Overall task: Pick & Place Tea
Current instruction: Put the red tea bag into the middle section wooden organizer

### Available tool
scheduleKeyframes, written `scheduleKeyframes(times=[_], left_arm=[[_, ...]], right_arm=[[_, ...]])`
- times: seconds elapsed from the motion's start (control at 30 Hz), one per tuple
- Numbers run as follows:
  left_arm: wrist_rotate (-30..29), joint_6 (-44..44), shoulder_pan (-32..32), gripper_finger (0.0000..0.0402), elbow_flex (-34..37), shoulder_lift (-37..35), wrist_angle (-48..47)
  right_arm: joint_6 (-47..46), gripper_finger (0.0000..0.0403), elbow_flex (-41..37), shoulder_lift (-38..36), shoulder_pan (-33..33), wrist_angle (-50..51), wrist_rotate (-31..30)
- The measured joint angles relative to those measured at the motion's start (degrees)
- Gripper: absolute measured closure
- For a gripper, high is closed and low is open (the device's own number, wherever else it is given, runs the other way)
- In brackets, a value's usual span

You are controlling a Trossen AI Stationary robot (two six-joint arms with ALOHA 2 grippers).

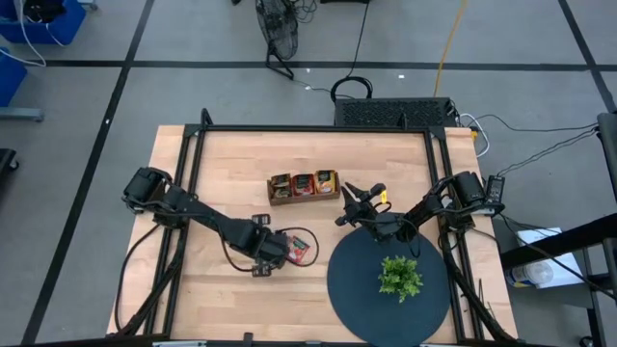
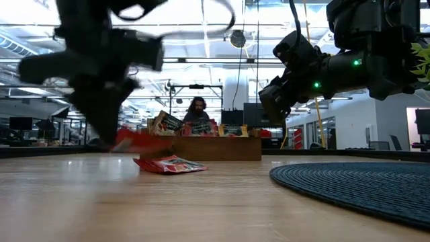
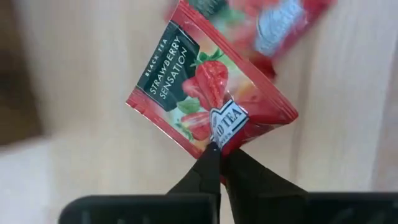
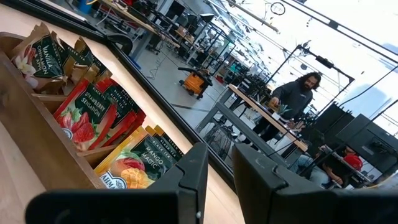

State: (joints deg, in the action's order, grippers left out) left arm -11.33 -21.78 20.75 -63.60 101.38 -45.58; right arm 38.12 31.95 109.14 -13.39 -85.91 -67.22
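Behind the wooden table (image 1: 231,154) a big workshop hall is visible in the low view, with a person (image 2: 196,109) standing far off. On the near right part of the table lies a round dark mat (image 1: 352,284) with a small green plant (image 1: 399,277). At the far middle stands the tray (image 1: 304,198), with three compartments that already hold sachets.

The left gripper (image 1: 272,253) is at the near middle, just left of the mat. Its fingers are pressed together on the corner of a red sachet (image 3: 208,99), which seems lifted a little from the wood. One more red sachet (image 2: 171,165) lies flat on the table beside it. The right gripper (image 1: 353,204) hovers just right of the tray, its fingers apart and holding nothing.

I judge that the pick is done and the carry begins. The next move needs a lift and a travel to the far side, then a release over the middle compartment, where the strawberry sachets (image 4: 93,115) stand.

Only the left wrist view shows the pinch and the label. Only the right wrist view shows how the compartments are sorted. The high view alone tells which arm is which.
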Motion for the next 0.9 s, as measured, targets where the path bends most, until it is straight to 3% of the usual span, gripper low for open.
scheduleKeyframes(times=[0.13,0.3,0.37,0.6,0.9], left_arm=[[-8.8,4.0,-0.3,0.0382,-6.3,-0.1,-7.7],[-24.9,12.2,-2.6,0.0393,-10.9,-0.2,-6.3],[-28.2,15.4,-4.6,0.0389,-10.9,-0.2,-3.3],[-26.2,20.5,-13.0,0.0392,-7.1,-0.2,11.0],[-21.5,20.1,-18.8,0.0392,-4.7,-0.2,15.8]], right_arm=[[-1.2,0.0342,0.0,0.0,0.0,0.0,0.0],[-1.3,0.0342,0.0,0.0,0.0,0.0,0.3],[-1.3,0.0342,0.0,0.0,0.0,0.0,0.2],[-1.2,0.0342,0.0,0.0,0.0,0.0,0.0],[-1.0,0.0342,0.0,0.0,0.0,0.0,-0.1]])
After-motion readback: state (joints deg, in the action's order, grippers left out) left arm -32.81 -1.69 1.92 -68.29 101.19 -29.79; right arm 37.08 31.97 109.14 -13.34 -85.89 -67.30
